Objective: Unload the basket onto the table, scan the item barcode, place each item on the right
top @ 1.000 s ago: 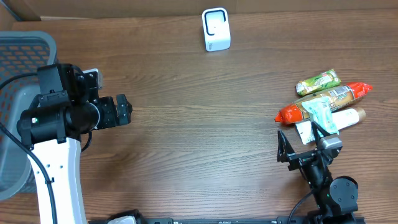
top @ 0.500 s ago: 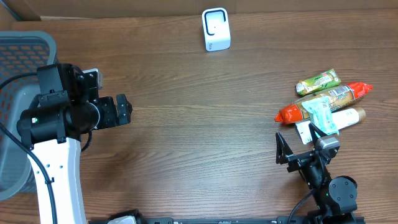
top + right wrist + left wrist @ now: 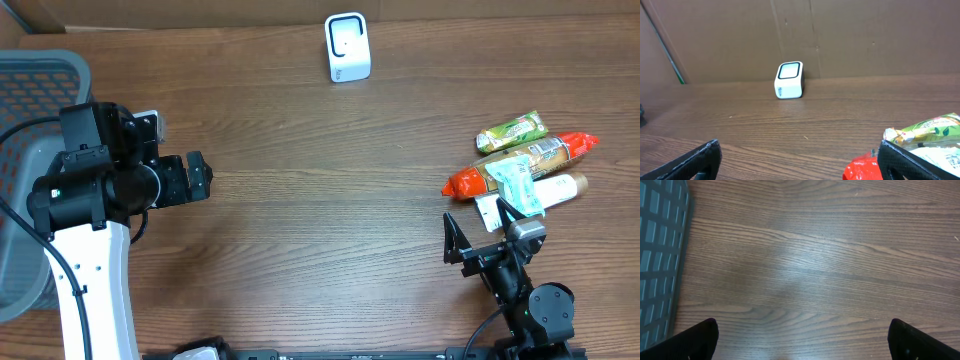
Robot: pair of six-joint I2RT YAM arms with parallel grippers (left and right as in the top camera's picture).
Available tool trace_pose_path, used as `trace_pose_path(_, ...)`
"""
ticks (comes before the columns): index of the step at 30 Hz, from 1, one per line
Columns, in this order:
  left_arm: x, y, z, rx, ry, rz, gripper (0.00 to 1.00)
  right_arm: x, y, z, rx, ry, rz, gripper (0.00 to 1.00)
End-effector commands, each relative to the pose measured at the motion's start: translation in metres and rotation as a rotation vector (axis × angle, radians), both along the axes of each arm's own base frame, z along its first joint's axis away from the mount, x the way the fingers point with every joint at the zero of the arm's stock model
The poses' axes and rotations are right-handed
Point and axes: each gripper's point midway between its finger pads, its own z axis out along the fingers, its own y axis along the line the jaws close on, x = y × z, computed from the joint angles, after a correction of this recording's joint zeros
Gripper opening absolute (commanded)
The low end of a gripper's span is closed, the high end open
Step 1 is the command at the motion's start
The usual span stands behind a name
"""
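Observation:
The white barcode scanner [image 3: 347,47] stands upright at the table's far edge; the right wrist view shows the scanner [image 3: 789,80] against the cardboard wall. A pile of items lies at the right: a green packet [image 3: 512,131], a red packet [image 3: 520,162] and a white tube [image 3: 562,189]. My right gripper [image 3: 480,228] sits just in front of the pile, open and empty, with the red packet [image 3: 862,170] by its right finger. My left gripper [image 3: 200,177] hovers open over bare wood at the left, far from the items, and nothing lies between its fingers [image 3: 700,339].
A grey mesh basket [image 3: 30,75] stands at the left edge, and the left wrist view catches the basket's side [image 3: 660,255]. A brown cardboard wall [image 3: 840,35] runs behind the scanner. A teal-and-white sachet [image 3: 520,185] lies on top of the pile.

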Motion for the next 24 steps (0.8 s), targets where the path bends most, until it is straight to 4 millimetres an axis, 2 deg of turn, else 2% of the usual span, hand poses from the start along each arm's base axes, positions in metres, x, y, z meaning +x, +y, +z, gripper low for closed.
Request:
trace_pose_path(1, 0.002, -0.001, 0.006, 0.01, -0.018, -0.008, 1.0, 0.0, 0.001, -0.001, 0.001, -0.006, 0.005, 1.0)
trace_pose_path(8, -0.001, -0.001, 0.012, 0.015, -0.039, -0.008, 1.0, 0.0, 0.001, -0.001, 0.001, -0.006, 0.005, 1.0)
trace_pose_path(12, -0.016, -0.005, 0.024, 0.027, -0.093, -0.008, 1.0, 0.0, 0.001, -0.001, 0.001, -0.006, 0.005, 1.0)
trace_pose_path(16, -0.037, -0.009, 0.02, 0.036, -0.128, -0.008, 1.0, 0.0, 0.001, -0.001, 0.001, -0.006, 0.005, 1.0)
trace_pose_path(18, -0.04, -0.009, 0.019, 0.053, -0.2, -0.007, 1.0, 0.0, 0.001, -0.001, 0.001, -0.006, 0.005, 1.0)
trace_pose_path(24, -0.03, -0.023, 0.025, 0.072, -0.567, -0.082, 0.99, 0.0, 0.001, -0.001, 0.001, -0.006, 0.005, 1.0)
